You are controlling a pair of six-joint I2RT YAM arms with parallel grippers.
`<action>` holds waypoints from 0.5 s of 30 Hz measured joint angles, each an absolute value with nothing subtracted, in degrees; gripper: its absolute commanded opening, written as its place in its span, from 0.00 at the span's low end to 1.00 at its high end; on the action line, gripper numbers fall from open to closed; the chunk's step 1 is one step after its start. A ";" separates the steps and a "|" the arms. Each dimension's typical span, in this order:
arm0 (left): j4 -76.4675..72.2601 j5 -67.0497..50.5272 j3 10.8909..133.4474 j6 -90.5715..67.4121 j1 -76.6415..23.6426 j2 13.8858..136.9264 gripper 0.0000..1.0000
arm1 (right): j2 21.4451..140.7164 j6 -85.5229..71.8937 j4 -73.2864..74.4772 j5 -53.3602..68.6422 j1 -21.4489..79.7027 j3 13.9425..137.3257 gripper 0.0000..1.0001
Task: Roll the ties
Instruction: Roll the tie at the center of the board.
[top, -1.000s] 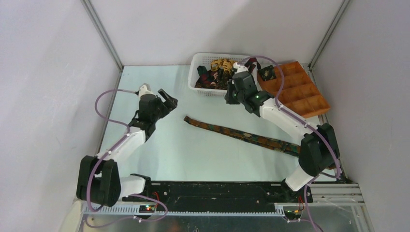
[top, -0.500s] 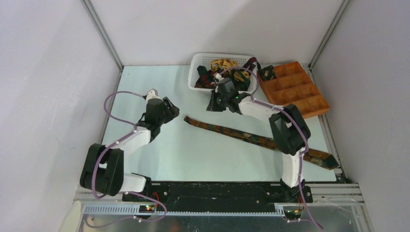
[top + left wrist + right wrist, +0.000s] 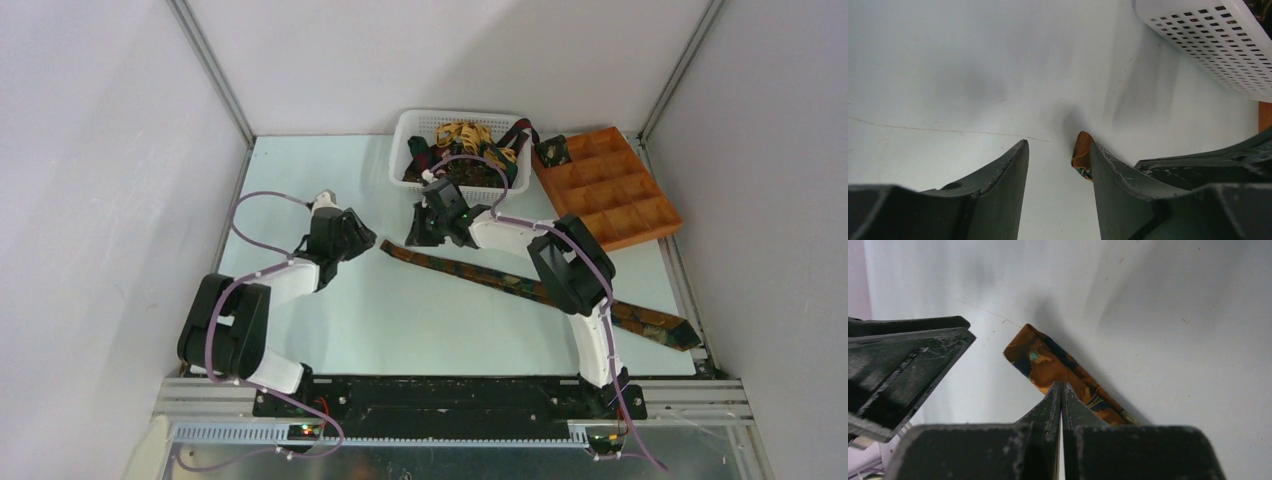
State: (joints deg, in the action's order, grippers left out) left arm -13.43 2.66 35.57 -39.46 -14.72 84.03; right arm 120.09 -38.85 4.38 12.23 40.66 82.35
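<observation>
Hovering low over table (image 3: 948, 75), left tool (image 3: 1058, 145) half open, empty; tie (image 3: 1045, 362) tip just ahead. Right tool (image 3: 1061, 386) closed tight, tips over tie.

Your right gripper (image 3: 1060, 389) has its black fingers pressed together, tips over the narrow end of the orange-brown patterned fabric tie (image 3: 1040, 360), which lies flat on the pale table (image 3: 1173, 330). At your left, the left gripper's black finger (image 3: 903, 365) sits near that end.
</observation>
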 measured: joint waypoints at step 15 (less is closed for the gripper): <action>-15.14 2.72 35.57 -39.79 -15.00 85.97 0.32 | 123.15 -40.12 4.51 12.14 41.01 82.35 0.00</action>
